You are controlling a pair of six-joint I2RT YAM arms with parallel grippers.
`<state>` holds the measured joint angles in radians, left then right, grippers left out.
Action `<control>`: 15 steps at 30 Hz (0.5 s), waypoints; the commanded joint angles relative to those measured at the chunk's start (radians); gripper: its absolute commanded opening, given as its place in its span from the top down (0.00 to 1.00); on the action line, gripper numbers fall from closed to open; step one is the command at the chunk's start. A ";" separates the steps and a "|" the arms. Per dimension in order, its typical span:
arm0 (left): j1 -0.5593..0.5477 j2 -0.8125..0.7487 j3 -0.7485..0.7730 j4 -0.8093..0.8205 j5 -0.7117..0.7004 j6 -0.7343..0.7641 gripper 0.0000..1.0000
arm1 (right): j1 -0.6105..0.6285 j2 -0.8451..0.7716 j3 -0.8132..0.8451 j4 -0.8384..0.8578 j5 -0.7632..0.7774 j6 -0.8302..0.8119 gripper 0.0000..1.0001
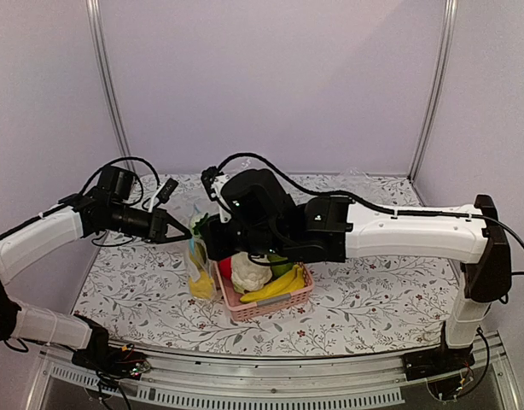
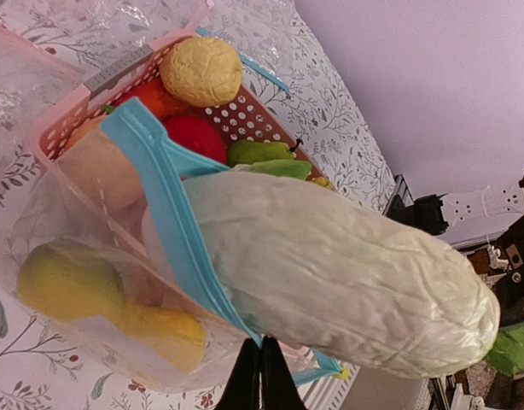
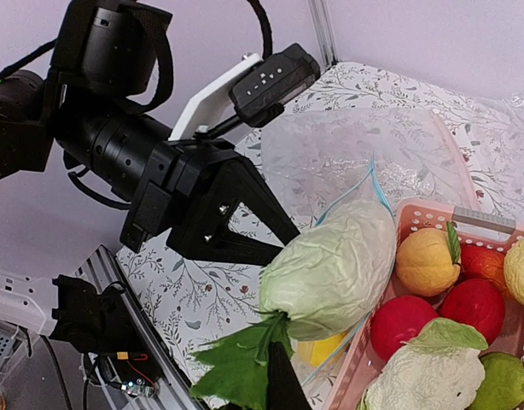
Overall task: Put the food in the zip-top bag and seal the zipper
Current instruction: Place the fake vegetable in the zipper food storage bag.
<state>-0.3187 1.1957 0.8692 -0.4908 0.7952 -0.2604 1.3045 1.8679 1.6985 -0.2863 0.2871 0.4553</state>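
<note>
The zip-top bag (image 1: 196, 256) hangs upright just left of the pink basket (image 1: 270, 306). My left gripper (image 2: 262, 352) is shut on the bag's mouth edge, right at the light-blue zipper (image 2: 164, 209). A yellow fruit (image 2: 100, 295) lies inside the bag. My right gripper (image 3: 277, 359) is shut on the green leaves (image 3: 241, 363) of the white oblong piece (image 3: 334, 269). That piece (image 2: 347, 265) hangs tilted, its far end at the bag's mouth against the zipper. From above, the right arm hides its own fingers.
The pink basket (image 3: 467, 218) touches the bag's right side. It holds a white cauliflower (image 3: 424, 380), red fruit (image 3: 401, 320), an orange-yellow fruit (image 3: 426, 260), a green one (image 3: 501, 384) and bananas (image 1: 275, 289). The left gripper (image 3: 245, 226) is close to the white piece.
</note>
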 commanded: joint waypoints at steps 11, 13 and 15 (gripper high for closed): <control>-0.007 0.002 0.004 0.022 0.004 0.000 1.00 | -0.006 0.163 0.092 -0.037 0.002 0.011 1.00; -0.005 -0.001 0.003 0.020 0.001 -0.001 1.00 | -0.014 0.183 0.093 -0.056 -0.008 0.029 1.00; -0.006 -0.003 0.002 0.021 0.000 -0.001 1.00 | -0.021 0.203 0.093 -0.073 -0.013 0.040 1.00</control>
<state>-0.3187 1.1973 0.8692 -0.4911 0.7948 -0.2623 1.2987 2.0205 1.7683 -0.3038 0.2859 0.4637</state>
